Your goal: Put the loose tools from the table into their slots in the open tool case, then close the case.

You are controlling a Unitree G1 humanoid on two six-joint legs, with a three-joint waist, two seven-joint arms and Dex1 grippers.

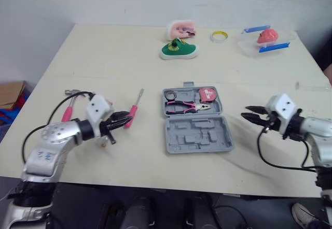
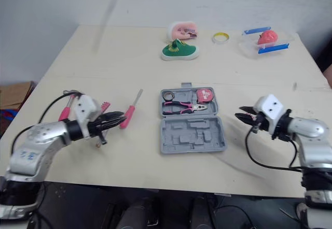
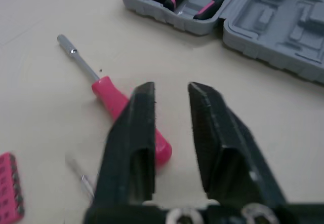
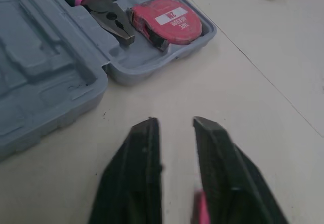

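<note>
The grey tool case (image 1: pixel 197 136) lies open in the middle of the table. Its far half holds pink-handled pliers (image 1: pixel 184 105), a pink tape measure (image 1: pixel 208 94) and a small roll (image 1: pixel 170 94). A pink-handled screwdriver (image 1: pixel 135 108) lies loose to the left of the case. My left gripper (image 1: pixel 126 119) is open and empty, low over the table at the screwdriver's handle end (image 3: pixel 114 100). A pink bit holder (image 2: pixel 105 106) and a pink-handled tool (image 1: pixel 67 111) lie further left. My right gripper (image 1: pixel 245 112) hangs open and empty to the right of the case, pointing at it.
At the table's far side stand a green and white shoe (image 1: pixel 178 49), a pink object (image 1: pixel 181 30), a yellow tape ring (image 1: pixel 219 36) and a clear box (image 1: pixel 267 40) with blue strips. A thin metal bit (image 3: pixel 83 176) lies by my left gripper. A cardboard box (image 1: pixel 10 94) sits on the floor at left.
</note>
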